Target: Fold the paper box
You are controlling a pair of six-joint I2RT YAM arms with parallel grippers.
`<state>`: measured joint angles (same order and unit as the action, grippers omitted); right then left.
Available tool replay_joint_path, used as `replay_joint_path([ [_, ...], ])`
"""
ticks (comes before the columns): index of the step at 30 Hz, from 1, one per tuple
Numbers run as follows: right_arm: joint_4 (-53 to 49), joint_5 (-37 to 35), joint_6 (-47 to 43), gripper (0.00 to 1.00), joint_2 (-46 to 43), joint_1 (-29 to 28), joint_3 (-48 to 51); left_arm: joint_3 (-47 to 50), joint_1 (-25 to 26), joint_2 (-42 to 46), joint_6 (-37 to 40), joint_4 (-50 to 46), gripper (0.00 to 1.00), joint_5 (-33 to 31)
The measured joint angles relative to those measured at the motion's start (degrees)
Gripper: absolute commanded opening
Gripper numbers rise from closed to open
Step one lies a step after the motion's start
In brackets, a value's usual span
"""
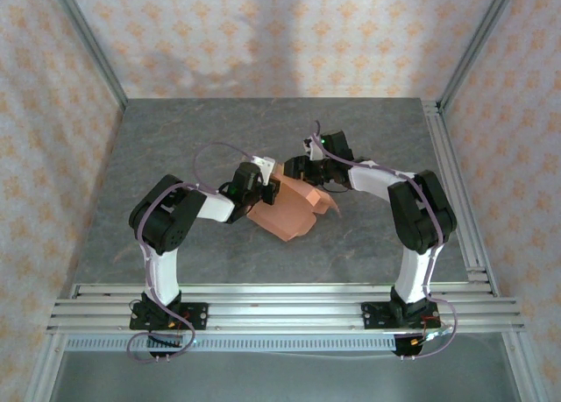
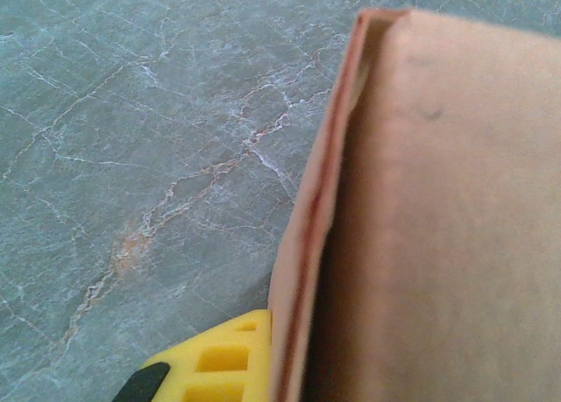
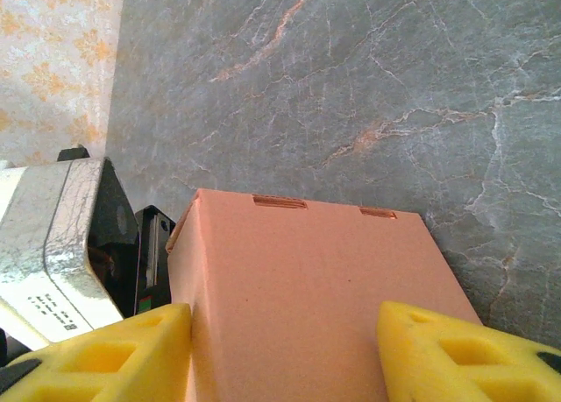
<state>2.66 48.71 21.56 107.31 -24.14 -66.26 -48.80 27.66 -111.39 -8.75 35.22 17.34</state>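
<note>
Paper box (image 1: 285, 214) sits between spread right fingers (image 3: 447, 349), not gripped by them, its wall pinched by closed left fingers (image 2: 219, 363).

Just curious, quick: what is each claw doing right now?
Left gripper: shut on a wall of the box.
Right gripper: part open around the box, a finger on each side, not holding it.
</note>
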Motion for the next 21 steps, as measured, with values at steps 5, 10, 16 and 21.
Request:
replay_joint_path([
  [5, 1.42, -0.28, 2.47, 0.62, -2.40, 1.22, 2.51, 0.28, 0.00, 0.68, -0.02, -0.50, 0.00, 1.09],
  [10, 3.17, -0.76, 5.90, 0.62, -7.65, 4.81, 5.35, 0.63, -0.07, 3.23, 0.00, -2.25, 0.00, 1.75],
  [16, 3.06, -1.11, 6.73, 0.59, -8.90, 9.09, 5.55, 0.63, -0.28, 5.07, 0.00, -2.27, 0.00, 4.92],
  [21, 0.11, 0.04, 3.80, 0.54, -8.74, 10.60, 5.49, 0.63, -0.28, 7.04, 1.16, -3.56, 0.00, 8.28],
])
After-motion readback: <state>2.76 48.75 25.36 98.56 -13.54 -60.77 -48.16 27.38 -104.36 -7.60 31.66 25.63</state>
